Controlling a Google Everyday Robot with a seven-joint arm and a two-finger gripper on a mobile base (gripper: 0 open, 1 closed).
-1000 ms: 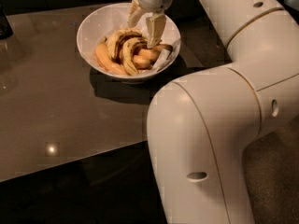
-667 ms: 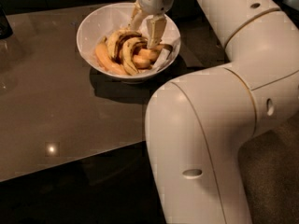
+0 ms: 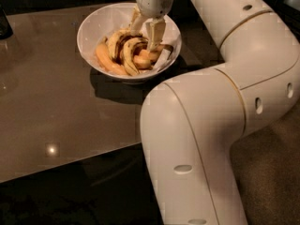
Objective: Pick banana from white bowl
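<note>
The white bowl [image 3: 91, 29] stands on the brown table and holds several bananas. The banana [image 3: 127, 56], slim, curved and pale yellow with a dark edge line, lies in the middle of the pile. Plumper orange-yellow bananas [image 3: 107, 60] lie along the left and front of it. My gripper [image 3: 144, 39] reaches straight down into the bowl from above. Its fingers [image 3: 154, 34] stand apart, tips among the bananas at the upper end of the curved one. The bananas right under the fingers are partly hidden.
The glossy brown table [image 3: 56, 102] stretches to the left and front of the bowl. A dark object [image 3: 4, 25] stands at its far left edge. My large white arm [image 3: 201, 125] fills the right side of the view, over the table's front right edge.
Almost nothing. The gripper stays over the same spot in the bowl, and the bananas have not visibly moved.
</note>
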